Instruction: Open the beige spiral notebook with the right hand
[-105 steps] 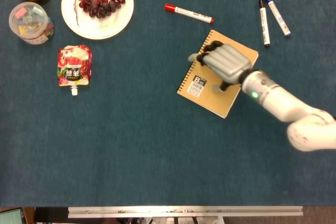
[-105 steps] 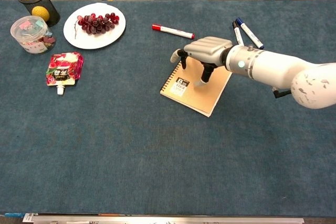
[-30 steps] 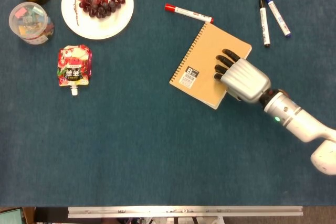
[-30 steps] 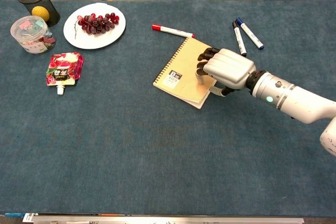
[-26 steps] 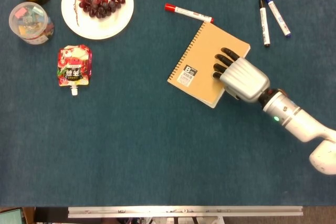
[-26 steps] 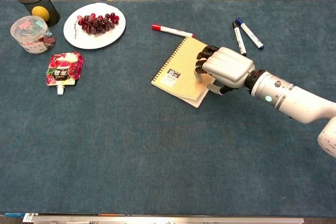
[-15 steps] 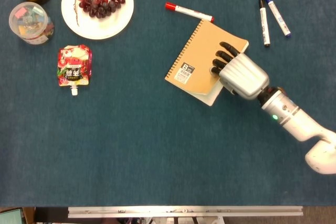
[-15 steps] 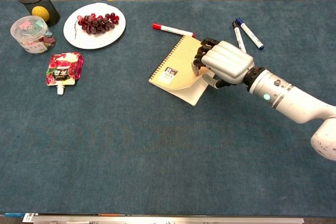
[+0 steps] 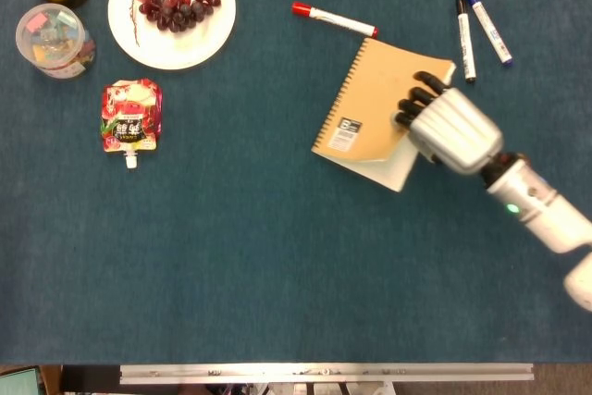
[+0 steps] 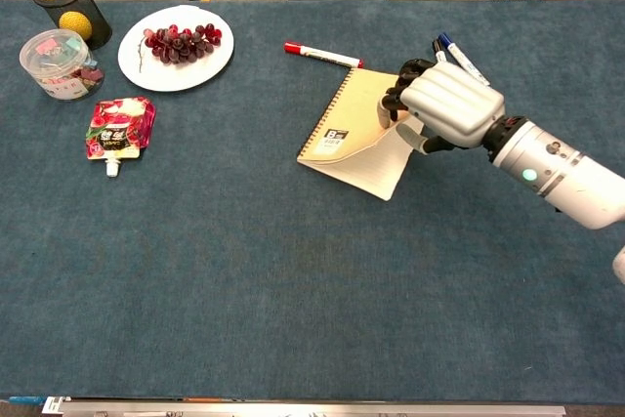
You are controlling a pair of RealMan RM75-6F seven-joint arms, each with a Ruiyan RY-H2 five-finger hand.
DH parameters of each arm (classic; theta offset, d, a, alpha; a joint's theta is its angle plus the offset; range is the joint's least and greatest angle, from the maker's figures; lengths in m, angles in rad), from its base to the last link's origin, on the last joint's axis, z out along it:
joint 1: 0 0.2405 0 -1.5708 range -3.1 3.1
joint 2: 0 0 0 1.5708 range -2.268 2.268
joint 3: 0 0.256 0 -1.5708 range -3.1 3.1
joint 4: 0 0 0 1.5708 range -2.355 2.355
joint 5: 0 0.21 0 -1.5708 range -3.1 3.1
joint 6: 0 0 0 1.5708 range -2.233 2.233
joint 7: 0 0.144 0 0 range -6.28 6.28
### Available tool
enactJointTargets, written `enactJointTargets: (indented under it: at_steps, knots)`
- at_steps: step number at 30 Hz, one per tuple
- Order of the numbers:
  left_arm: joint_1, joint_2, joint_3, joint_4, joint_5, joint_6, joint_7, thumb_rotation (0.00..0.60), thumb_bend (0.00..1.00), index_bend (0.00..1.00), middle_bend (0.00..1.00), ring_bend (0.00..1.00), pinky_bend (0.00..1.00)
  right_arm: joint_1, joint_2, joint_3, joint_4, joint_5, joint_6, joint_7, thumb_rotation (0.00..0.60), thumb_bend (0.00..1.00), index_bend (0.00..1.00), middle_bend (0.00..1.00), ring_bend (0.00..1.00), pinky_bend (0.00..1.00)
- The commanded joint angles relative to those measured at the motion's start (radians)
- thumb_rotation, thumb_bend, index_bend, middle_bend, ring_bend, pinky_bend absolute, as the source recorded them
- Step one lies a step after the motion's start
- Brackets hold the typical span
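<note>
right hand (image 10: 447,104) hiding black marker (image 10: 438,46), notebook (image 10: 356,119) label unreadable

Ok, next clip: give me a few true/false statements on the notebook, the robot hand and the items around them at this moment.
1. The beige spiral notebook has its cover lifted off the white pages. True.
2. The right robot hand holds the cover at the edge away from the spiral. True.
3. The red marker lies on the white plate. False: it lies on the table just above the notebook; the plate holds grapes.
4. The left robot hand is pressing the notebook down. False: no left robot hand shows in either view.
5. The pink drink pouch lies below the plate in the head view. True.
</note>
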Motion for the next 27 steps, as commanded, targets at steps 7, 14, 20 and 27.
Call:
enactJointTargets:
  at_steps: [7, 14, 20, 27]
  knots:
    - [-0.003, 0.008, 0.005, -0.028, 0.028, 0.012, 0.017, 0.6, 0.41, 0.18, 0.15, 0.12, 0.09, -0.076, 0.262, -0.077, -0.228, -0.062, 0.094, -0.018, 0.6, 0.53, 0.8, 0.53, 0.38, 0.22]
    - [-0.003, 0.011, 0.007, -0.042, 0.032, 0.012, 0.034, 0.6, 0.41, 0.18, 0.15, 0.12, 0.09, -0.075, 0.357, -0.079, -0.31, -0.081, 0.088, -0.01, 0.6, 0.53, 0.8, 0.53, 0.38, 0.22]
    - [-0.003, 0.016, 0.009, -0.05, 0.025, 0.008, 0.036, 0.6, 0.41, 0.18, 0.15, 0.12, 0.09, -0.023, 0.302, -0.044, -0.291, -0.089, 0.02, 0.005, 0.6, 0.53, 0.8, 0.53, 0.38, 0.22]
    - [0.004, 0.018, 0.008, -0.042, 0.012, 0.013, 0.031, 0.6, 0.41, 0.18, 0.15, 0.12, 0.09, 0.053, 0.205, -0.008, -0.233, -0.103, -0.057, 0.032, 0.6, 0.53, 0.8, 0.53, 0.38, 0.22]
